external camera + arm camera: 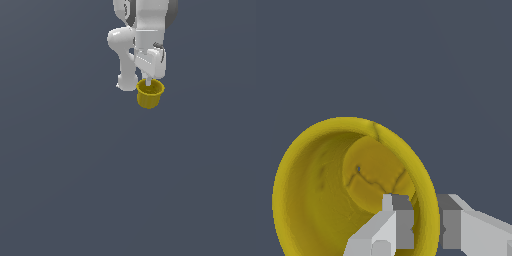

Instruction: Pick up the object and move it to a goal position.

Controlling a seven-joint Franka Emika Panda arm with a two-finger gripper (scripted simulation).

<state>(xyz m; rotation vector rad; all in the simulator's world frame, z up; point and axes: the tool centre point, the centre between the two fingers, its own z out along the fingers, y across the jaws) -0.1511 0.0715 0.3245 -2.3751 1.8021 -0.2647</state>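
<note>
tool (425, 227) pinching cup (351, 190) wall at rim, one finger inside, one outside | cup hanging upright under arm (142, 45), seemingly off the desk (75, 190) | step: carrying | next: steady move toward goal, none showing

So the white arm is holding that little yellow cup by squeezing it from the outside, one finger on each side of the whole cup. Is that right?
Not quite. The gripper does hold the yellow cup, but it pinches the rim wall: the wrist view shows one finger inside the cup and the other outside, with the wall between them. The rest is right.
</note>
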